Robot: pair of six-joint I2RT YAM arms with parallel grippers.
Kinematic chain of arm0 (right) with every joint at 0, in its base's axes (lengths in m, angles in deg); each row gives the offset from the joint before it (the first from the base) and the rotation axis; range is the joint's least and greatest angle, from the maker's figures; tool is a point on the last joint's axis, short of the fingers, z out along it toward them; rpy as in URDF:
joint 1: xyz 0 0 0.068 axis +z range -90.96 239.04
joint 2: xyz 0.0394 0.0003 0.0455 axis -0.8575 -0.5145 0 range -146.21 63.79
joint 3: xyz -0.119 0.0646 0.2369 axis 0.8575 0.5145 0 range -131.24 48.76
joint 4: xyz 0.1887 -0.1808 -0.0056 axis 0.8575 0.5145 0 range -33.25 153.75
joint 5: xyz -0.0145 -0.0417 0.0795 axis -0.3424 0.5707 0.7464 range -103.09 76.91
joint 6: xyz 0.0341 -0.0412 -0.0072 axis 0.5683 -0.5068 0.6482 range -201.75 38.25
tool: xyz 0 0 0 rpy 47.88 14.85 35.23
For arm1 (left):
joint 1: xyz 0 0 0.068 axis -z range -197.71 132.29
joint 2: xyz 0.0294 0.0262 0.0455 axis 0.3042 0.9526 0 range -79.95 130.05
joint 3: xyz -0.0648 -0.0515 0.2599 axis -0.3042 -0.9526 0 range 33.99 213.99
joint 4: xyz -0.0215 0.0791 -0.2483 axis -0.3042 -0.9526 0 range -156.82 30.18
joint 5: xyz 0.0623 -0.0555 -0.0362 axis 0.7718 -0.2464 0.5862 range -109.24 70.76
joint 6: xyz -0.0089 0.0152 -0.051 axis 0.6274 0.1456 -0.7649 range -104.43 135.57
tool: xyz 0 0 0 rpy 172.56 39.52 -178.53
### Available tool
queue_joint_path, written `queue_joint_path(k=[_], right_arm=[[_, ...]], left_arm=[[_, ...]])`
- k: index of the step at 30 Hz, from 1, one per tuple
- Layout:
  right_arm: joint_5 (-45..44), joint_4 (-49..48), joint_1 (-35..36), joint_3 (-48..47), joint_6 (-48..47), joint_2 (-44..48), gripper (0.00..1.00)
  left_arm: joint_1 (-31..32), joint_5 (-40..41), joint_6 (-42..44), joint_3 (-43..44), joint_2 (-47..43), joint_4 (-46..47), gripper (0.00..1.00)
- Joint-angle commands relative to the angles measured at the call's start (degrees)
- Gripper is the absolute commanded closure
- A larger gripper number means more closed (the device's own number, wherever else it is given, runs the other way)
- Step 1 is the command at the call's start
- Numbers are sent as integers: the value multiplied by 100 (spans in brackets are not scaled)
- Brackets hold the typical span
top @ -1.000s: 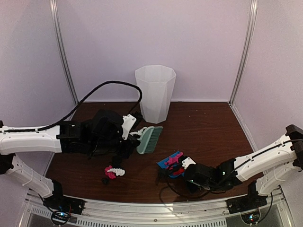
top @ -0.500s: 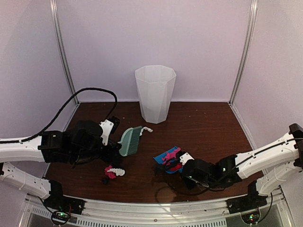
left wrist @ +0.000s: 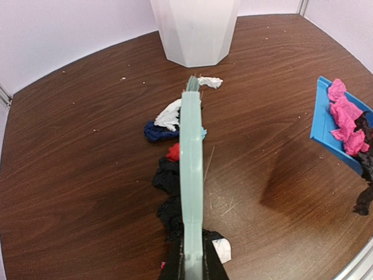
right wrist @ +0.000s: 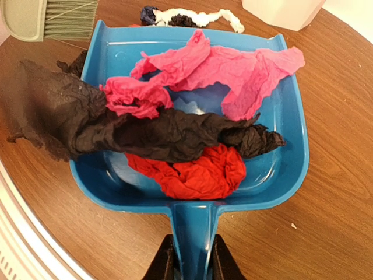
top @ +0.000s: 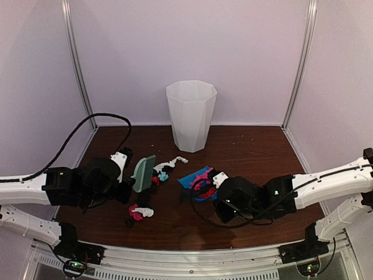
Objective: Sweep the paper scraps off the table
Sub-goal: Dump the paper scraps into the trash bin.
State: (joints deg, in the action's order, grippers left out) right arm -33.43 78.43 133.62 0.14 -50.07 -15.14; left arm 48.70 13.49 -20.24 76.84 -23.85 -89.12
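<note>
Running along the near edge of the dark reddish-brown wood-grain table [top: 250, 151] is a metal rail [top: 192, 255]. Just beyond it, left of centre, a small wad of pink, white and black paper scraps [top: 139, 213] lies loose on the table.

The right pincer [right wrist: 191, 263] is drawn in narrow on the handle of a blue plastic dustpan [right wrist: 280, 146], whose mouth faces away from the arm. Whether the pan touches the table cannot be confirmed. It holds pink strips [right wrist: 233, 67], a long black crumpled strip [right wrist: 163, 134] spilling over the pan's left wall, and a red wad [right wrist: 198, 172] at the handle end.

The left pincer [left wrist: 192, 265] is clamped tight on the handle of a mint-green hand brush [left wrist: 191, 163], seen edge-on with its bristles at the far end. Just beside the brush lie black scraps [left wrist: 169, 198], a red piece [left wrist: 173, 153], a navy piece [left wrist: 157, 131] and a white piece [left wrist: 170, 114]. A further white strip [left wrist: 210, 82] lies past the brush tip.

A white translucent faceted plastic bin [top: 190, 115] stands upright at the far edge of the table, apart from all scraps.
</note>
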Motion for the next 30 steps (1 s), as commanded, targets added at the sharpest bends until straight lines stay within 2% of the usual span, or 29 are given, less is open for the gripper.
queue_joint_path(k=[1,18,30], right_arm=[[26,578,-77,-536,-127,-57,100],[311,1480,-512,-2436,-679,-416,100],[694,1871,-1182,-3987,-1069,-1026,100]], left_arm=[[-51,519,-163,-4,-139,-19,100],[-85,731,-319,-57,-296,-156,100],[-89,693,-355,-109,-342,-149,100]])
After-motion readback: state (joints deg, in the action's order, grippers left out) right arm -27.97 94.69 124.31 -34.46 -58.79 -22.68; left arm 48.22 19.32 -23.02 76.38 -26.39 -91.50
